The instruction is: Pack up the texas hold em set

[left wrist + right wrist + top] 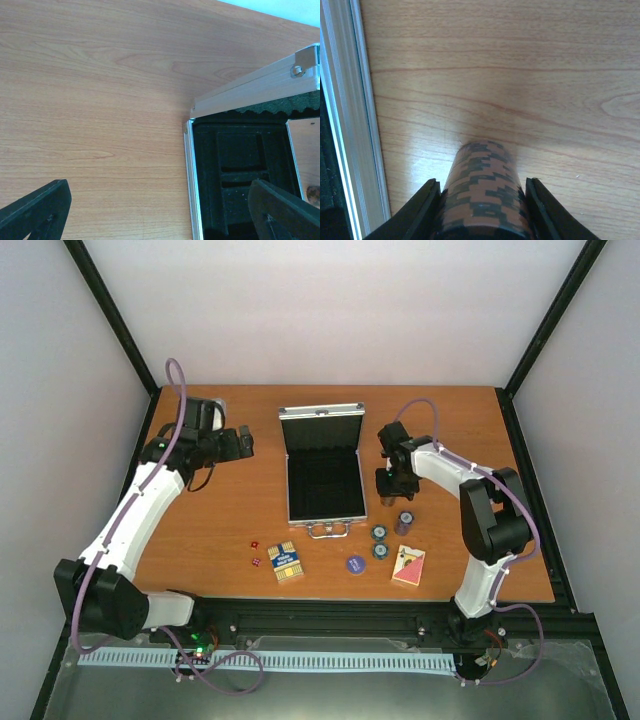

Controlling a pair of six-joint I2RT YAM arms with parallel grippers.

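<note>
**Right gripper clamped on a chip stack beside the open case**

Top view: your case (322, 485) lies open. Its long axis runs away from the arm bases, with the handle (328, 530) toward them and the lid (322, 430) upright at the far end. The right gripper (388, 496) hangs just right of the case. The left gripper (245, 441) sits left of the lid, apart from it. On the handle side of the case lie the dice (254, 544), the blue-yellow deck (286, 561), the blue disc (355, 563) and the red deck (408, 565). Both decks lie slightly askew to the case. Two flat chips (379, 533) and an upright loose stack (403, 523) sit just right of the handle.

Left wrist: your fingers (40, 210) are spread wide with nothing between them. They hang left of the case's far left corner, where the black lining (240, 165) shows.

Right wrist: your fingers (420, 210) are closed on a brown-and-black chip stack (482, 195). Its long axis points along them toward the table (520, 75). You cannot tell whether it touches. The case's rim (350, 115) runs just left of it.
</note>
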